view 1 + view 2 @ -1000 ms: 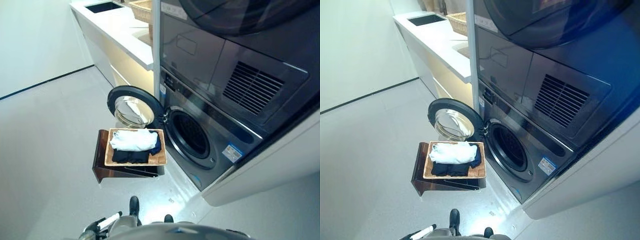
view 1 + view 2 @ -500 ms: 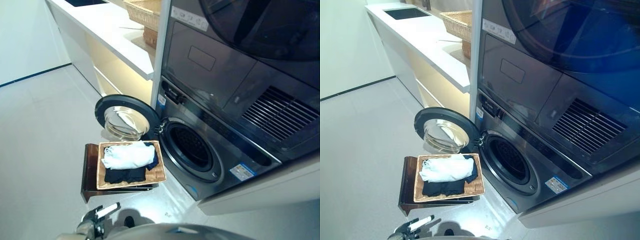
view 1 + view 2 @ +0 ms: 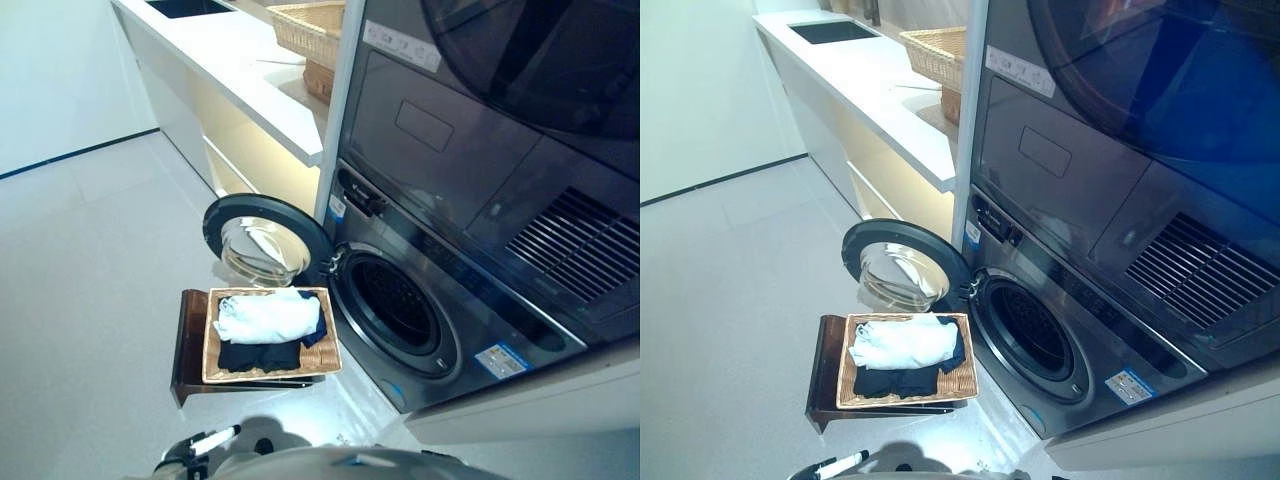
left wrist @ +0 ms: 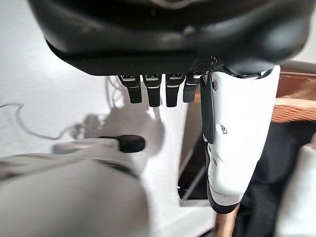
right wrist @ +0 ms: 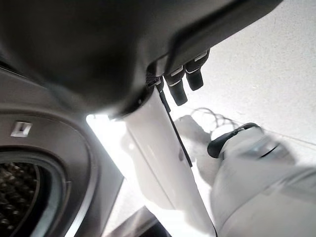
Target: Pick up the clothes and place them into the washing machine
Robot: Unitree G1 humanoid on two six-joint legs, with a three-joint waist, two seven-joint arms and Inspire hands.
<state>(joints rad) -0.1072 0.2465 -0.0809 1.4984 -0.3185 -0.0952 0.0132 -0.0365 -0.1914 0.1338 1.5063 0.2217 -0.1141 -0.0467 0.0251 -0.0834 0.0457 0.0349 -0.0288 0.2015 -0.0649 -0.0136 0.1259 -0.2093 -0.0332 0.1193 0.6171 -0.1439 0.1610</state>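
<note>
A white garment [image 3: 265, 315] lies folded on a dark garment [image 3: 259, 355] in a shallow wicker tray [image 3: 213, 365]. The tray rests on a dark wooden stool [image 3: 187, 345] on the floor. Right behind it the washing machine's round door [image 3: 264, 240] stands swung open, and its drum opening [image 3: 400, 310] is to the right of the tray. My left hand [image 4: 237, 138] hangs low near the stool, open and holding nothing; its white thumb cover [image 3: 212, 440] shows at the bottom edge. My right hand [image 5: 168, 158] hangs open beside the machine's front, near the drum [image 5: 24, 197].
A second machine [image 3: 480, 120] is stacked above the washer. To the left runs a white counter [image 3: 240, 70] with a wicker basket [image 3: 305, 30] and a dark sink [image 3: 185, 8]. Pale floor [image 3: 80, 280] spreads out to the left of the stool.
The whole picture has shifted, so the head camera has moved; tray, clothes and washer door keep their places. Both hands still hang low and hold nothing.
</note>
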